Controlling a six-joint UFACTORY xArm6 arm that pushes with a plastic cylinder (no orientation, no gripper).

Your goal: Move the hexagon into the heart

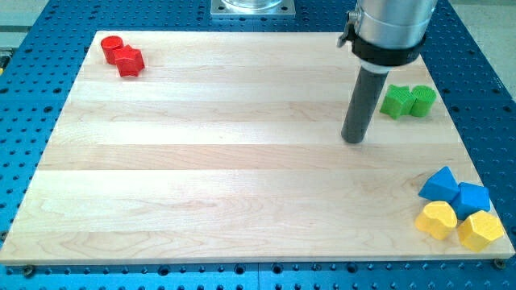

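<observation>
The yellow plastic hexagon block [483,230] sits at the near right corner of the pale wooden desk [210,161], touching the yellow plastic heart block [437,219] just to its left; the two already lie side by side, so the task looks close to met or needs only a nudge. Just beyond them are two blue plastic blocks, a triangular one [440,184] and a squarer one [472,198], packed against the yellow pair. The hexagon looks light, rigid and smooth, likely to slide easily on the wood and to spin if pushed off-centre; there is nothing to grip, so I would press a flat face on its right side, pushing leftward through its middle. The end effector is a plain dark rod with no jaws to open or close; my tip [353,141] rests on bare desk, holding and touching nothing, well apart from the yellow blocks and far of them. It stands near two green plastic blocks [408,101] at the far right. Two red plastic blocks [122,55] lie at the far left corner.
</observation>
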